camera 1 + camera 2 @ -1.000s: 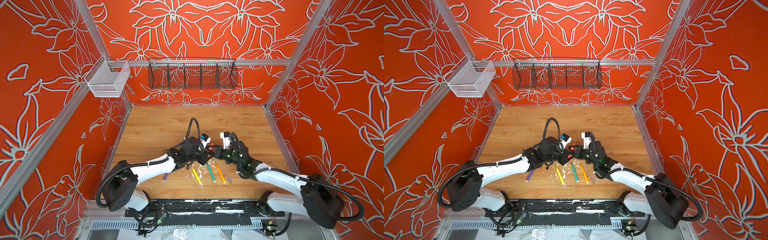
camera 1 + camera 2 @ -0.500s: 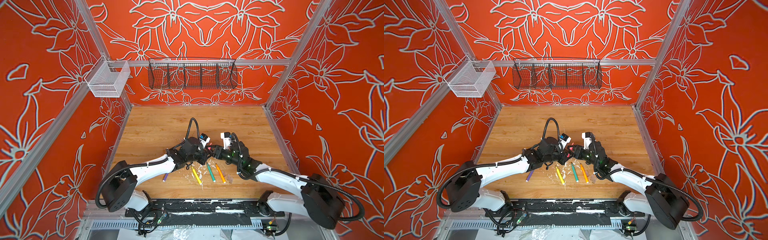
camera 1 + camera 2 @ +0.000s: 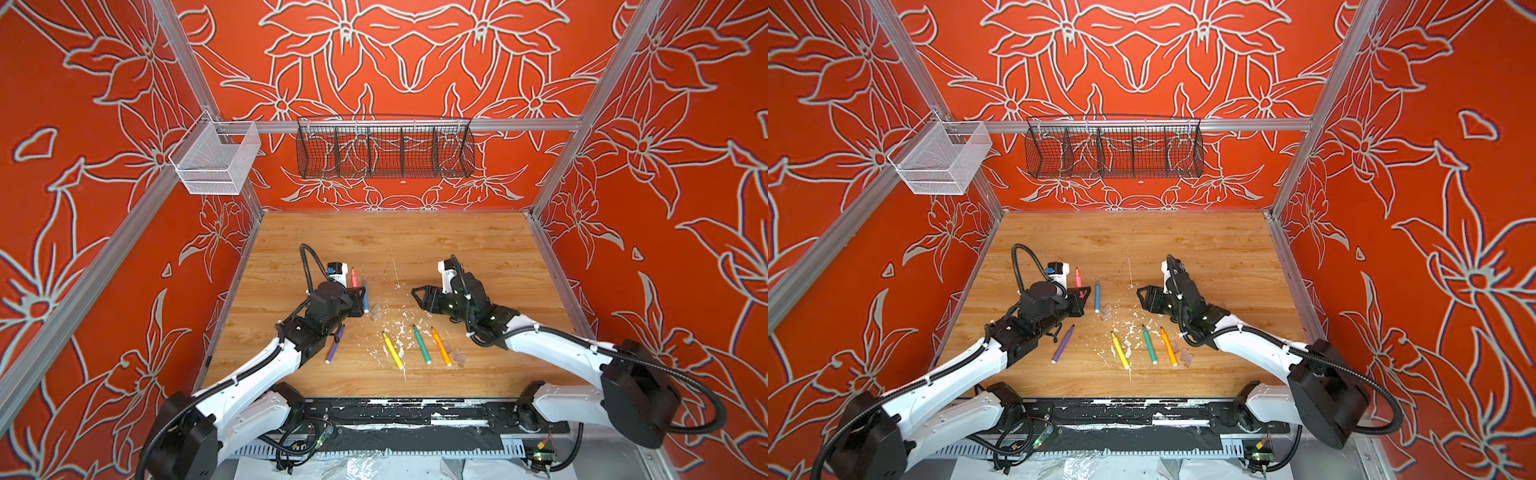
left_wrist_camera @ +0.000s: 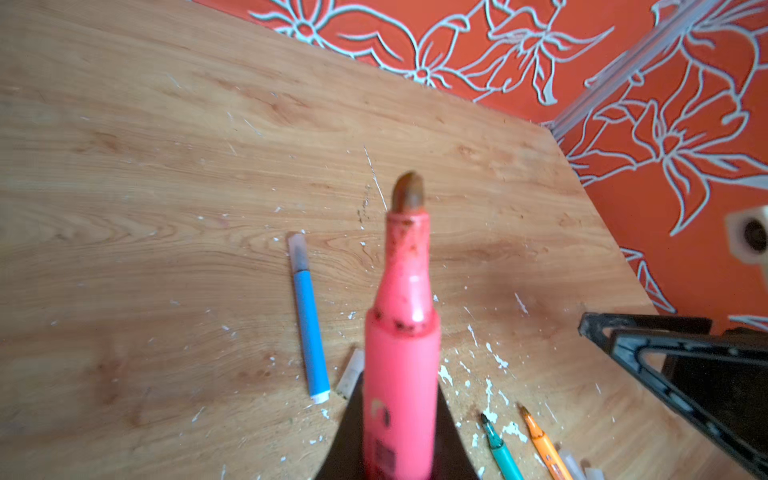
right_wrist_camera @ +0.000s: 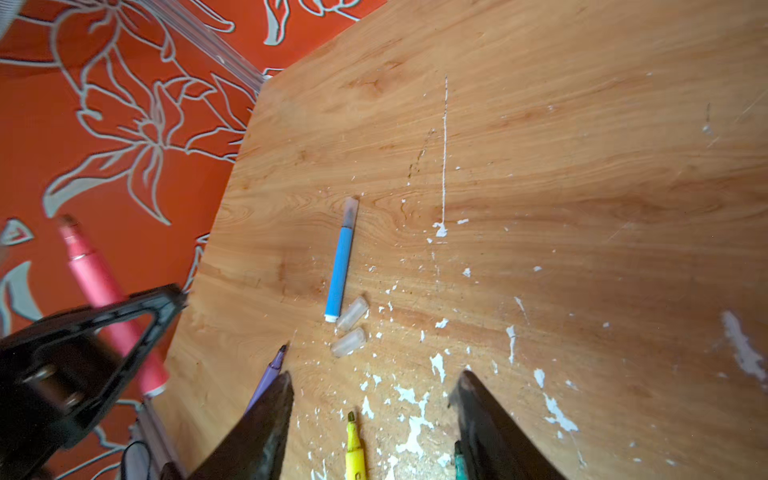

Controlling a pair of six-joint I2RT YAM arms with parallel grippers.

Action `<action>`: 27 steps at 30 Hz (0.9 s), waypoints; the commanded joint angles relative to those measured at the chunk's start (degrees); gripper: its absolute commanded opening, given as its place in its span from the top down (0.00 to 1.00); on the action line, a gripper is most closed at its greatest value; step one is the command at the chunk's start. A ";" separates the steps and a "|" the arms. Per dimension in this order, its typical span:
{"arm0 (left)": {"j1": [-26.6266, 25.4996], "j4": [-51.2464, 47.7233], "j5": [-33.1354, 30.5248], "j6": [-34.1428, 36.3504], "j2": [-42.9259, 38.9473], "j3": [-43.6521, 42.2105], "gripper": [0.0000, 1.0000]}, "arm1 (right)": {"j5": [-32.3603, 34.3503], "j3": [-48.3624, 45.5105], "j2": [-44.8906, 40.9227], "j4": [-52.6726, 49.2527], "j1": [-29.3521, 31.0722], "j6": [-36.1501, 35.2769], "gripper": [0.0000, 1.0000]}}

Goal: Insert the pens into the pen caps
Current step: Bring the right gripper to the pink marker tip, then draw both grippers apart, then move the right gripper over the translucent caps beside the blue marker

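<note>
Pens, six in all, are showing over the wooden table (image 3: 415,237). The left gripper (image 3: 357,297) is pinching one, the pink pen (image 3: 354,277), clear of the board, its tip pointing away from the arm. The right gripper (image 5: 374,395) is hanging with its jaws spread, holding nothing. Five pens are lying flat: the purple pen (image 3: 334,345), yellow pen (image 3: 392,351), green pen (image 3: 422,345) and orange pen (image 3: 440,347) uncapped, and the blue pen (image 3: 1097,296) wearing one pen cap (image 5: 350,212). Two loose caps (image 5: 351,311) are lying just beside the blue pen's plug end. Other caps (image 3: 457,355) are lying near the orange pen, but I cannot count them surely.

Pen caps (image 5: 352,313) beside pen (image 5: 340,274), perhaps touching
</note>
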 commanded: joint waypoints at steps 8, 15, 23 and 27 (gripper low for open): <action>0.17 -2.11 -11.61 -2.91 -3.44 -1.82 1.00 | 9.10 14.02 12.15 -19.17 7.38 -4.02 0.35; 0.43 -1.55 -10.39 -3.32 -0.75 -0.87 1.00 | 10.04 25.74 23.67 -27.92 10.66 -4.63 0.35; 0.52 -2.09 -9.40 -4.28 -1.09 -0.92 1.00 | 9.87 34.51 33.33 -31.33 12.66 -5.20 0.34; 0.60 -2.72 -10.28 -5.04 -1.28 -1.02 1.00 | 10.30 38.18 36.71 -33.78 12.75 -6.06 0.33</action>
